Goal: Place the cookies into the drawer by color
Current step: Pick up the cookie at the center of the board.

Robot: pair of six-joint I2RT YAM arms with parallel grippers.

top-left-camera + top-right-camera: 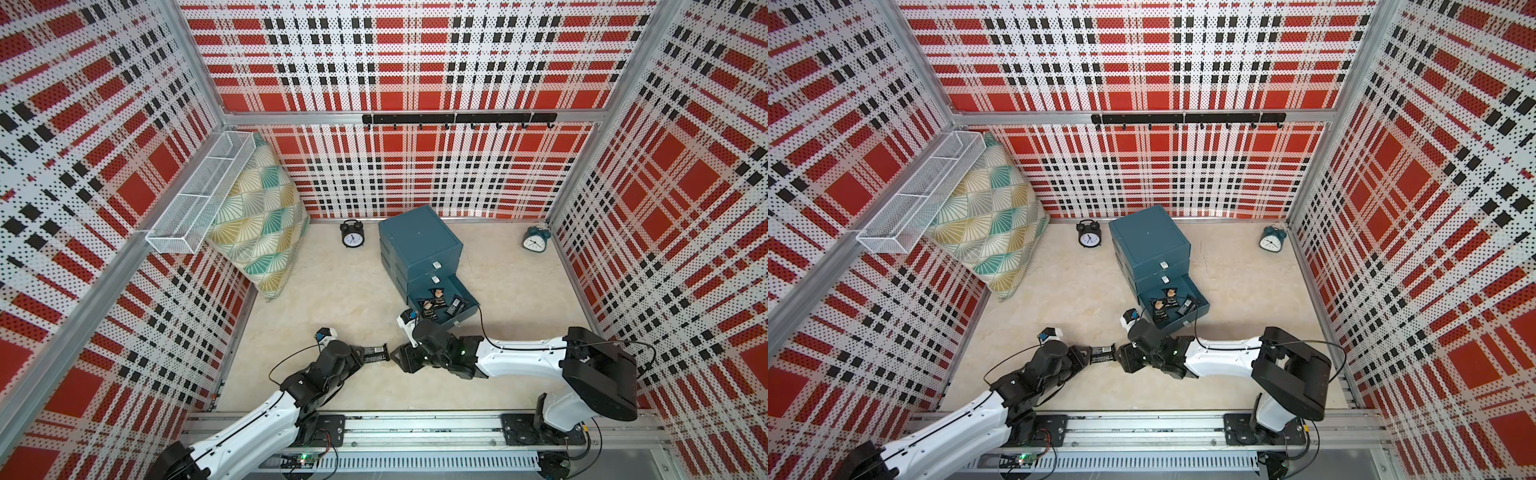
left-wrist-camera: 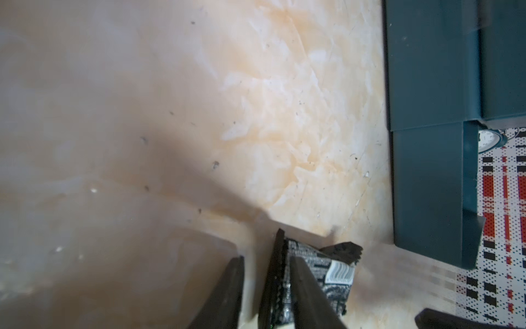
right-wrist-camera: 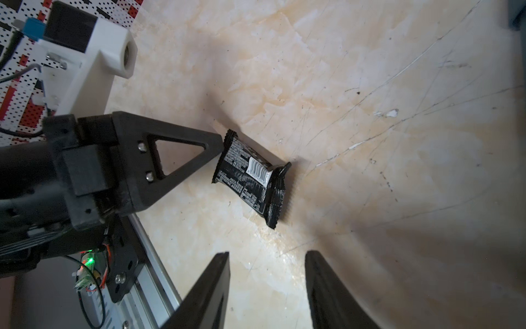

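On my far left a white wire basket [image 1: 195, 199] hangs on the wall with a patterned pillow [image 1: 257, 216] leaning under it. A black alarm clock [image 1: 352, 237] stands at the far edge of the table [image 1: 332, 299]. Nearer me, the left gripper [image 1: 360, 356] has its jaws either side of one end of a black cookie packet [image 1: 376, 355]. One finger lies against it and a strip of table shows beside the other, so I cannot tell whether it is truly clamped. The right gripper [image 3: 267, 253] faces the packet's other end, just beside it, fingers spread with nothing between them. Beyond it sits the teal drawer cabinet [image 1: 419, 245], its top two drawers closed. The bottom drawer [image 1: 461, 318] is pulled out with several black cookies [image 1: 432, 309] lying inside. A teal alarm clock [image 1: 535, 240] stands far right.
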